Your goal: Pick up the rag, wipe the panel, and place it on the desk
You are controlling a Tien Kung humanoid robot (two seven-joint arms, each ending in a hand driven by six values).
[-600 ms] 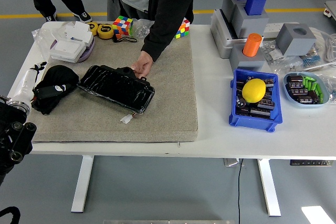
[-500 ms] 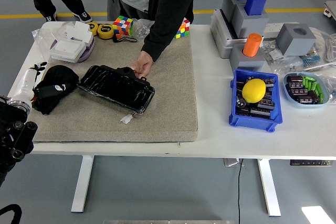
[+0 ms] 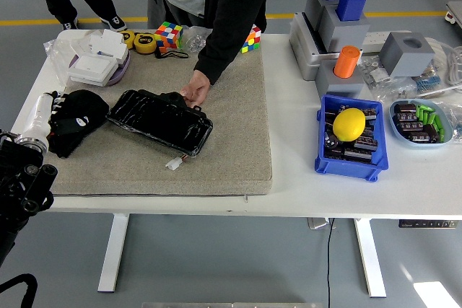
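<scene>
One rag, one panel, one robot hand in play: grasp stage, rag not lifted.

Left hand (image 3: pixel 50 110) sits at the left end of the black rag (image 3: pixel 76 122), pale fingers (image 3: pixel 52 102) touching its edge; whether they're clenched on cloth or just resting, can't tell. Rag lies bunched on the grey mat (image 3: pixel 224 113), stretching rightward from the fingers, its far end just beside the panel (image 3: pixel 160 120). Panel's long axis runs diagonally, far-left to near-right. A person's hand (image 3: pixel 195 91) holds its far edge. Right arm not visible, so left is the only one near. Wipe path would be rightward.
</scene>
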